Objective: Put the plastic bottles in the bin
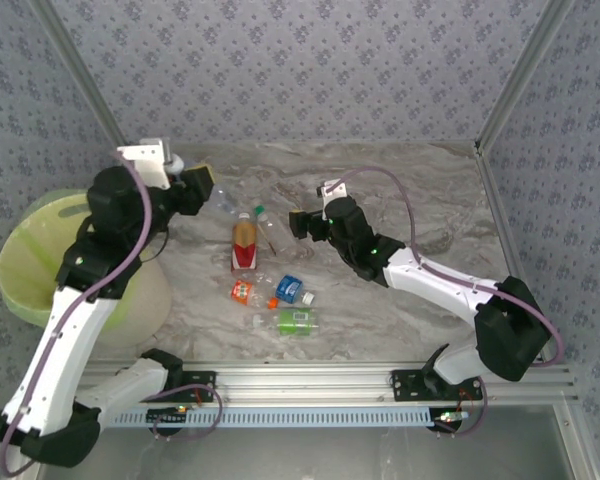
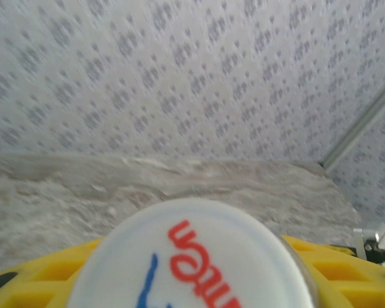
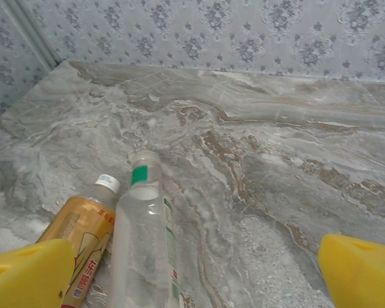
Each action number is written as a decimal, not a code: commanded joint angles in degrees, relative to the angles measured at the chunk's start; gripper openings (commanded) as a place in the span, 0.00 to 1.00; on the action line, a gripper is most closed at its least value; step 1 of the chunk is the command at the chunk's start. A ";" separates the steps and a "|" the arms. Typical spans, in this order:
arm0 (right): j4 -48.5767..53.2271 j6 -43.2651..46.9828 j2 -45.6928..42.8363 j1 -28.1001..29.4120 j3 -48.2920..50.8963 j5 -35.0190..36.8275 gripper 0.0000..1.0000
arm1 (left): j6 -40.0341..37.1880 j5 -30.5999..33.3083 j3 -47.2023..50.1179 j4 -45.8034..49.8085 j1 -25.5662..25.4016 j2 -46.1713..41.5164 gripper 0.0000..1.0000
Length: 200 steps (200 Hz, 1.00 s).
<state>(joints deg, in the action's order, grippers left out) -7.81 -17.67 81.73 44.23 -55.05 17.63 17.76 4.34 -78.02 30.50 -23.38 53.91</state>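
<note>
left wrist view showed the left gripper [image 2: 194, 290] pinching a white-capped bottle [image 2: 191, 247]; it needed carrying fully over the bin [image 1: 27, 250] before release. the right gripper [image 3: 192, 273] stood spread

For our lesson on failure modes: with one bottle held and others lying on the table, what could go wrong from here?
1. The left end effector grips a bottle over the table, not yet over the bin. A slip on the way could drop it outside.
2. The right end effector is open above a clear bottle lying off-centre beside an amber bottle. Closing may pinch both or send one rolling.
</note>
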 commanded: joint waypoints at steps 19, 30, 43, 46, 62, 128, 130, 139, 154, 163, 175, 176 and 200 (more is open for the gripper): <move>3.54 -1.97 0.61 -0.50 -0.73 4.05 1.00 | -9.22 20.11 -6.59 8.73 0.09 -3.61 0.49; 3.75 -2.27 0.62 -0.63 -0.58 4.20 1.00 | -10.55 26.45 -8.48 11.23 0.13 -4.35 0.49; 3.86 -2.87 0.70 -0.93 -0.50 4.56 1.00 | -12.03 33.78 -9.70 12.37 0.09 -5.60 0.49; 3.86 -3.01 0.76 -0.97 -0.42 4.60 1.00 | -12.44 35.32 -9.77 12.28 0.09 -5.86 0.49; 3.68 -3.50 1.06 -1.36 -0.37 4.61 1.00 | -14.43 41.56 -9.29 11.70 0.09 -7.73 0.49; 4.47 -3.55 2.48 -2.05 -1.46 3.21 1.00 | -9.26 53.51 -9.96 21.71 0.33 -9.73 0.50; 4.41 -3.59 2.53 -2.11 -1.46 3.21 1.00 | -8.89 53.43 -9.92 22.12 0.34 -9.77 0.50; 4.38 -3.59 2.63 -2.20 -1.55 2.92 1.00 | -7.41 52.34 -9.74 23.75 0.52 -9.70 0.49; 4.30 -3.69 2.88 -2.24 -1.75 2.53 1.00 | -4.46 49.42 -9.48 26.60 1.10 -9.65 0.49; 4.29 -3.60 2.96 -2.22 -1.82 2.26 1.00 | -2.98 47.10 -8.81 27.76 1.83 -9.66 0.48; 4.18 -3.60 3.06 -2.22 -1.95 1.96 1.00 | -1.15 43.27 -7.35 28.46 3.59 -9.77 0.48; 4.19 -3.60 3.07 -2.26 -1.97 1.92 1.00 | -1.06 42.84 -7.20 28.51 3.77 -9.74 0.48; 4.25 -3.60 3.11 -2.22 -2.13 1.45 1.00 | 1.96 29.10 -3.78 29.57 13.58 -8.10 0.51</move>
<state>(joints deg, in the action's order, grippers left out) -4.40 -20.18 84.47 42.28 -55.11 19.73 14.98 47.11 -84.79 56.69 -17.17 44.03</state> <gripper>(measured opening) 0.999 0.551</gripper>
